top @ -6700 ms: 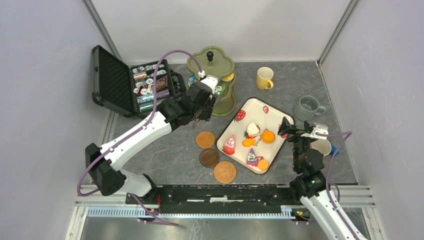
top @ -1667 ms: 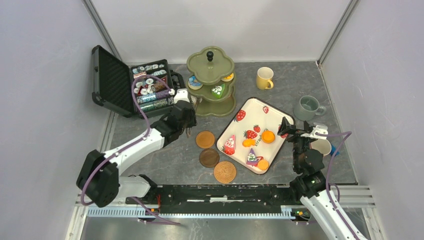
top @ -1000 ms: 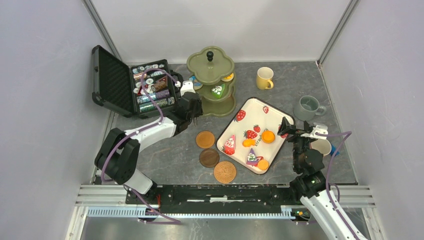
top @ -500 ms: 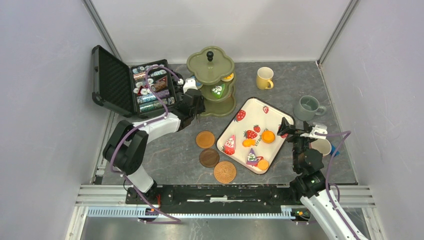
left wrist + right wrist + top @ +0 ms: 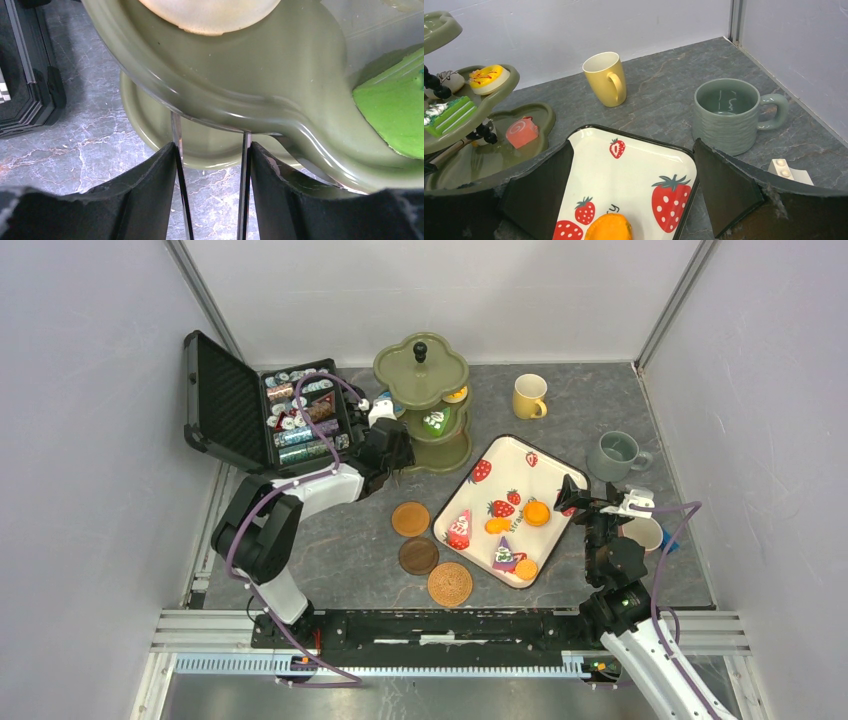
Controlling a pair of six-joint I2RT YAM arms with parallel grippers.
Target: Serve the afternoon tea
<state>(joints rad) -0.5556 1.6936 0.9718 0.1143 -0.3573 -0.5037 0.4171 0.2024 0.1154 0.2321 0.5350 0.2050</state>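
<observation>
The olive-green stand (image 5: 421, 370) sits at the back of the surface (image 5: 350, 540) — our left fingers (image 5: 145, 200) hang just beside its middle tier's rim, partly parted, gripping a pair of metal tongs. Above the strawberry tray (image 5: 644, 170), our right fingers (image 5: 539, 190) gape wide — empty.

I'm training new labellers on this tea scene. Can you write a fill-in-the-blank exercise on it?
1. The brown coasters beside the tray number ____.
2. The mug nearest the back wall is ____ in colour.
3. The green cake slice lies on the stand's ____ tier.
4. The right gripper has its jaws ____.
Missing words: three; yellow; middle; open.
</observation>
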